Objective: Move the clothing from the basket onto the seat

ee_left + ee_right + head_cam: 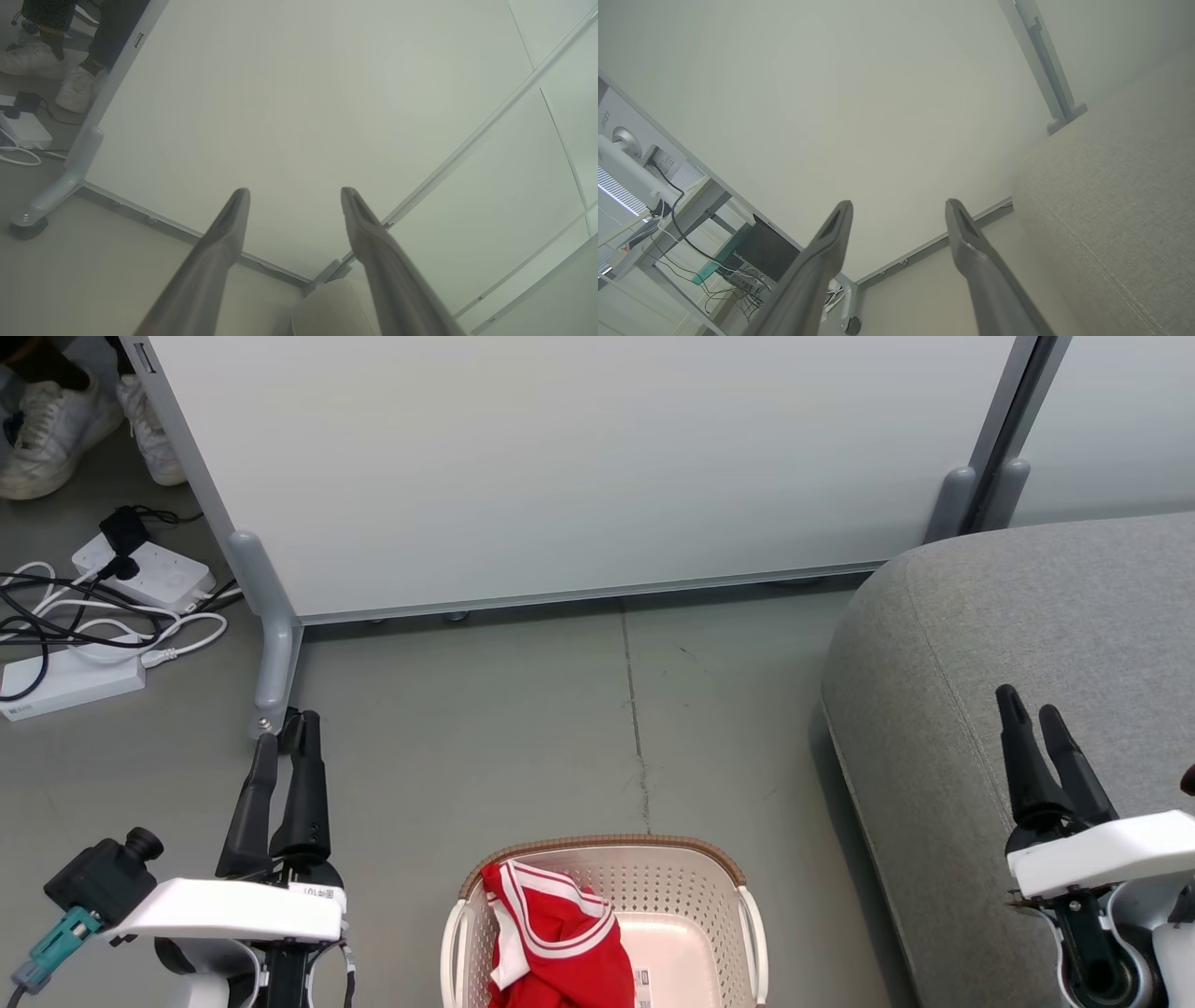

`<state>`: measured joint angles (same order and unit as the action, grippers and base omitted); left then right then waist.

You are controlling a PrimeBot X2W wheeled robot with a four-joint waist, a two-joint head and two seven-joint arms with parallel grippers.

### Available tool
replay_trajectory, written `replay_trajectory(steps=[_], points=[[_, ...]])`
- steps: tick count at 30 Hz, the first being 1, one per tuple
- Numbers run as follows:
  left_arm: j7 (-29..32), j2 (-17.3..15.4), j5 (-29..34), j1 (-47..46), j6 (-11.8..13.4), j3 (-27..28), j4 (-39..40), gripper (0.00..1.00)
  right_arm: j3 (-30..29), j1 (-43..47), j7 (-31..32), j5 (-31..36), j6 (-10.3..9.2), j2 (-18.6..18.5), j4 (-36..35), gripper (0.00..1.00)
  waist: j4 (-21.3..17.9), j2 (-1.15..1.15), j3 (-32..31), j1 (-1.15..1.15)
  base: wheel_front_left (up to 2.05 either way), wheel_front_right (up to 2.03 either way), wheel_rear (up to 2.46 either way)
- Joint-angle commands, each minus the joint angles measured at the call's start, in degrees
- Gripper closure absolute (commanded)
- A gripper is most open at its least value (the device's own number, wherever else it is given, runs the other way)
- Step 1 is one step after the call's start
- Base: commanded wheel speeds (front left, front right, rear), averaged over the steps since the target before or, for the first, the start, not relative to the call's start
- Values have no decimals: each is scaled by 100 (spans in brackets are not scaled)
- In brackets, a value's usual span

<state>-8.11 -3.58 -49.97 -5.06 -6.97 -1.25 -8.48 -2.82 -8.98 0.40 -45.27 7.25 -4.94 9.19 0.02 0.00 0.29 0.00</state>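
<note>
Clothing (556,941): a bright red heap with white striped bands, bunched in the left half of the basket. One fold rides up the left wall to near the rim, and the picture's edge cuts off the lower part. I cannot tell whether it is one piece or two.
Basket (693,887): on the floor, low and central in the head view, between the two arms. Its right half is bare.
Seat (1027,616): the grey cushion to the basket's right, apart from it. Nothing red lies on it, so the moving looks not yet begun.
Left gripper (288,728): fingers parted and holding nothing, over the floor left of the basket, pointing toward the partition (579,467).
Right gripper (1025,700): fingers parted and holding nothing, above the seat's near side.
Handling: probably light, soft and limp. It should sag and trail from any one hold. It looks neither fragile nor slippery.
Hold: the raised fold at the top of the heap looks best, pinched deep through several layers, not by a trim band alone.
Risk: a hanging end may drag on the rim, or a second piece may stay behind.
</note>
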Motion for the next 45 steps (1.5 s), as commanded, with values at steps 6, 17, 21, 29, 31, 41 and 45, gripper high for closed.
replay_trajectory(steps=[6,17,21,29,31,41,45], points=[[-104,-140,799,-140,110,-69,8,0,202,-141,-219,702,27,-86,-38,0,-8,0,-14,0,0,0,0],[-206,-197,1536,-118,260,-73,-213,0,416,-161,-455,1512,29,-100,169,0,-8,0,-19,0,0,0,0],[-249,-214,1789,-114,313,-61,-290,0,440,-166,-546,1794,30,-80,283,0,-5,0,-25,0,0,0,0],[-321,-255,2257,-105,405,-38,-407,0,445,-195,-714,2275,30,-29,500,0,6,0,-33,0,0,0,0],[-340,-263,2373,-112,419,-40,-442,0,445,-202,-754,2383,29,-18,554,0,8,0,-32,0,0,0,0],[-430,-284,2898,-155,500,-45,-642,0,491,-255,-949,2832,31,22,781,0,8,0,-28,0,0,0,0],[-460,-293,3066,-176,523,-20,-732,0,541,-275,-1020,3002,31,36,862,0,4,0,-22,0,0,0,0]])
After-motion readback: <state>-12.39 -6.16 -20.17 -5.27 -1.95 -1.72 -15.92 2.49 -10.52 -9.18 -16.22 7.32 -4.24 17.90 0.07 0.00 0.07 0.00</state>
